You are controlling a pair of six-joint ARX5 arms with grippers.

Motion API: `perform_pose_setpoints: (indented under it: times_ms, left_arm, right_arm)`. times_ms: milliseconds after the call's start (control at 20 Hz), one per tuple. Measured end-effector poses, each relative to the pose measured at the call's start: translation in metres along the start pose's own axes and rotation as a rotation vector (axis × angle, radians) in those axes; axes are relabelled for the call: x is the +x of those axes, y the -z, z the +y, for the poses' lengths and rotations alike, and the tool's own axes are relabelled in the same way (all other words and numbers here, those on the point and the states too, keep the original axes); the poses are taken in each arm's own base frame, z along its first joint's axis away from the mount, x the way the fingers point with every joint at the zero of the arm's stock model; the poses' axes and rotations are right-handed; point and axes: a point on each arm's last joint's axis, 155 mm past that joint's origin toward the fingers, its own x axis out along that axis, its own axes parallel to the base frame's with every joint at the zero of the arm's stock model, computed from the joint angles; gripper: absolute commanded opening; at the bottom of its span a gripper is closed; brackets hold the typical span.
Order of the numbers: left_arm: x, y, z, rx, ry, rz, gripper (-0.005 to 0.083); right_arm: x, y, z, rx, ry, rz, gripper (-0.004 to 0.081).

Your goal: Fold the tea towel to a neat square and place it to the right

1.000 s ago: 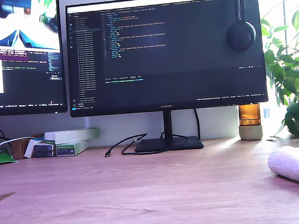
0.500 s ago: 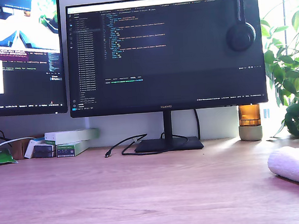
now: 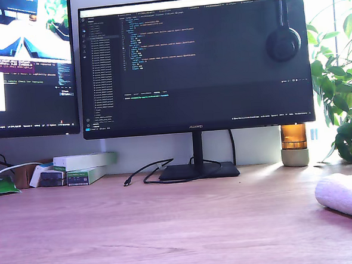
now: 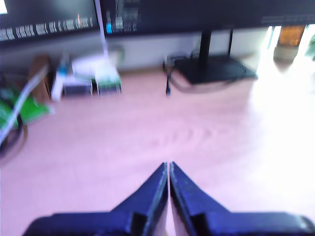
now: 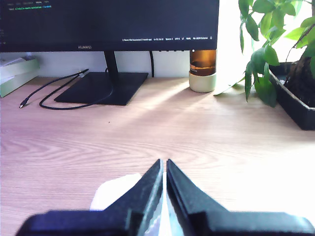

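Hovering with first claw (image 4: 169, 169) pressed together on nothing, above bare pink-toned wooden counter (image 3: 170, 228); hovering likewise with second claw (image 5: 164, 167) pinched together and empty, a corner of the fluffy pale mint-white terry tea towel (image 5: 112, 192) lying just under it; towel resting as a thick folded bundle at the exterior view's right edge, neither arm appearing in that view. Judging the placing nearly done; checking edges for squareness, lifting straight up, avoiding snagging the pile; keeping away from the leafy green potted plant (image 5: 268, 54).
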Motion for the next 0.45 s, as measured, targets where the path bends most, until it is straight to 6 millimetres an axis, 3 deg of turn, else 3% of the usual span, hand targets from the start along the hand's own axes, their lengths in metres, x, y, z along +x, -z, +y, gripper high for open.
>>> perform_pose_setpoints:
  times_ms: [450]
  left_arm:
    - [0.0, 0.0046, 0.0003, -0.017, -0.001, 0.018, -0.0019]
  right_arm:
    - [0.0, 0.0, 0.0001, 0.0, 0.0, 0.0, -0.0011]
